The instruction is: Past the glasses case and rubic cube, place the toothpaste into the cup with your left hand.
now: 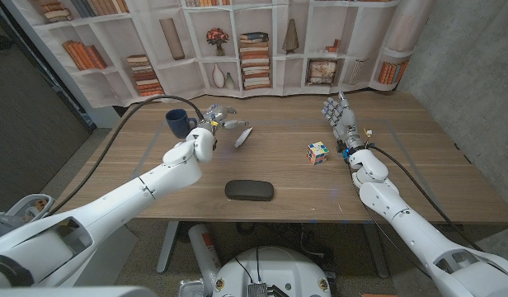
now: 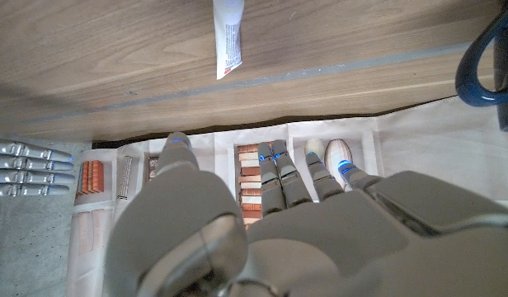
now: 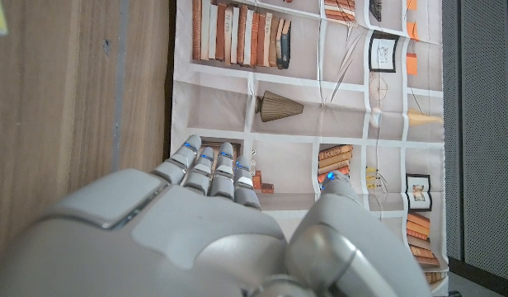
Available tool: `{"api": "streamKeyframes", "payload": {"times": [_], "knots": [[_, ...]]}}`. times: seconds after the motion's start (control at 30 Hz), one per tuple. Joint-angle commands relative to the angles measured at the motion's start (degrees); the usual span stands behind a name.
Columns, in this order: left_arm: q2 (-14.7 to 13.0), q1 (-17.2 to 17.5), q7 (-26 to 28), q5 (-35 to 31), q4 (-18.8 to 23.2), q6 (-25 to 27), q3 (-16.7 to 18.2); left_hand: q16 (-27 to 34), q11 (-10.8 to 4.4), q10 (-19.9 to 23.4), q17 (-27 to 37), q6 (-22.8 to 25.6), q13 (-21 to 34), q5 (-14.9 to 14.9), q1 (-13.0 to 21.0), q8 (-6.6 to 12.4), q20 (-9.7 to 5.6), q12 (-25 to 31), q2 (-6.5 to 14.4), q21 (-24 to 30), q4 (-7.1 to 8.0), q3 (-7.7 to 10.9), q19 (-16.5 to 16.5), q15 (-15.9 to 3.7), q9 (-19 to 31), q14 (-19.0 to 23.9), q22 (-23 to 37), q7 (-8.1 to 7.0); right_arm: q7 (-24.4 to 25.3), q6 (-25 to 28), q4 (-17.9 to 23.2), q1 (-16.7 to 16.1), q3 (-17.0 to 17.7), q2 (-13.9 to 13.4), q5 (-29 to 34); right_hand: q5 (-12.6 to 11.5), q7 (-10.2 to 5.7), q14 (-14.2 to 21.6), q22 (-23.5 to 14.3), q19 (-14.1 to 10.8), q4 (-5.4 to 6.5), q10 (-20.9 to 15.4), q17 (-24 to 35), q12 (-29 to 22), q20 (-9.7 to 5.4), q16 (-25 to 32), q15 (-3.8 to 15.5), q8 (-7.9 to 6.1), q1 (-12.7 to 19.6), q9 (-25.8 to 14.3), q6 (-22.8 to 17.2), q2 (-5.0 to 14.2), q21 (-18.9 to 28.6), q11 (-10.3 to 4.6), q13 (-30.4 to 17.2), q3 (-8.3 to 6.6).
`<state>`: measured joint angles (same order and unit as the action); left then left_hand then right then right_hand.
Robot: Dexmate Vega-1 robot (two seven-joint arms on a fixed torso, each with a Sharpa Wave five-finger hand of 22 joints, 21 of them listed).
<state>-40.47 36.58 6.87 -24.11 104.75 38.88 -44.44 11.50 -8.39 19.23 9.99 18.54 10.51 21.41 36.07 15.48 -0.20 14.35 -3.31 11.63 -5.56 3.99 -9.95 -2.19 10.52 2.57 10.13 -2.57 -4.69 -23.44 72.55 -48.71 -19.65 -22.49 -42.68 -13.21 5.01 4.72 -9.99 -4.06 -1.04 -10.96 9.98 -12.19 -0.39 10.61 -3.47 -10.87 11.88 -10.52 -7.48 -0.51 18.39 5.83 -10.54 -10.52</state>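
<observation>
While the table [image 1: 419, 173] carries everything, my left hand [image 1: 221, 117] hovers near its far edge, fingers apart and holding nothing, between the blue cup [image 1: 180, 123] and the toothpaste [image 1: 244, 136] lying just beside it. My right hand [image 1: 340, 115] stands open toward the far right. Nearer the front edge lies the glasses case [image 1: 249, 190]; the cube [image 1: 318, 153] sits right of centre.

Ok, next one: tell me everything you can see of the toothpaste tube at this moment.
The toothpaste is a small white tube with fine print and a red mark near its flat crimped end. It lies on the wooden table, just right of the left hand, whose fingers are apart and not holding it; contact can't be judged. The blue cup stands to the left of that hand.
</observation>
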Motion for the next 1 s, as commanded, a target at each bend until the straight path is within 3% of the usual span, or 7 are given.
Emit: {"api": "streamKeyframes", "payload": {"times": [0.03, 0.37, 0.77, 1.0], "knots": [[1.5, -3.9, -3.6, -0.8, -3.8, 0.5, -3.2, 0.1, -0.14, 0.3, 0.1, 0.4, 0.2, 0.4, 0.4, -0.02, 0.01, -0.3, -0.3, -0.1, -0.02, -0.33, -4.4, -0.23, 0.2, 0.4, 0.2, -0.24, 1.0, 0.1, 0.9, -0.3, 0.0, 0.2, 0.1, 0.2, 0.19, 0.1, -0.3, -0.3, -0.35, -0.3, 0.3, -0.2, 0.18, 0.2, 0.01, -0.46, 0.2, -0.2, -0.4, 0.49, -0.2, 0.03, -0.1, -0.06], [2.7, -7.4, -7.5, -5.9, -3.8, 6.7, -8.0, 0.0, 0.07, 0.9, 0.1, 1.1, 0.2, 0.6, 0.6, -0.03, 0.18, -0.4, -0.4, -0.1, -0.05, -0.55, -4.4, -0.20, 0.2, 0.6, 0.2, -0.17, 0.5, -0.4, 0.2, -0.3, 0.2, 0.6, -0.4, 0.2, 0.16, 0.1, -0.3, -0.2, -0.38, -0.4, 0.3, -0.2, 0.29, 0.1, 0.01, -0.43, 0.2, -0.2, -0.5, 0.53, -0.4, 0.06, -0.1, -0.02], [3.3, -9.4, -10.3, -8.6, -4.1, 10.1, -11.0, 0.0, -0.44, 1.8, 0.1, 2.0, 0.2, 0.8, 0.9, -0.06, 0.31, -0.5, -0.6, -0.1, -0.16, -0.90, -4.3, 0.07, 0.2, 0.8, 0.2, -0.24, 0.3, -0.7, 0.1, -0.5, 0.1, 0.8, -0.4, 0.3, 0.16, 0.2, -0.3, -0.2, -0.43, -0.3, 0.3, -0.1, 0.37, 0.1, 0.00, -0.38, 0.1, -0.2, -0.4, 0.57, -0.6, 0.03, -0.1, 0.04], [3.9, -10.8, -12.1, -11.1, -5.0, 12.2, -13.4, -0.1, 0.43, 1.7, 0.1, 1.9, 0.2, 0.8, 0.9, -0.36, 0.53, -0.8, -0.9, -0.2, -0.15, -1.27, -4.3, 0.62, 0.2, 0.7, 0.2, 0.17, 0.6, -0.8, 0.6, -0.8, 0.1, 0.8, -0.3, 0.3, 0.15, 0.2, -0.3, -0.2, -0.45, -0.4, 0.3, -0.1, 0.44, 0.1, -0.05, -0.35, 0.1, -0.2, -0.4, 0.59, -0.8, -0.01, -0.1, 0.07]]}}
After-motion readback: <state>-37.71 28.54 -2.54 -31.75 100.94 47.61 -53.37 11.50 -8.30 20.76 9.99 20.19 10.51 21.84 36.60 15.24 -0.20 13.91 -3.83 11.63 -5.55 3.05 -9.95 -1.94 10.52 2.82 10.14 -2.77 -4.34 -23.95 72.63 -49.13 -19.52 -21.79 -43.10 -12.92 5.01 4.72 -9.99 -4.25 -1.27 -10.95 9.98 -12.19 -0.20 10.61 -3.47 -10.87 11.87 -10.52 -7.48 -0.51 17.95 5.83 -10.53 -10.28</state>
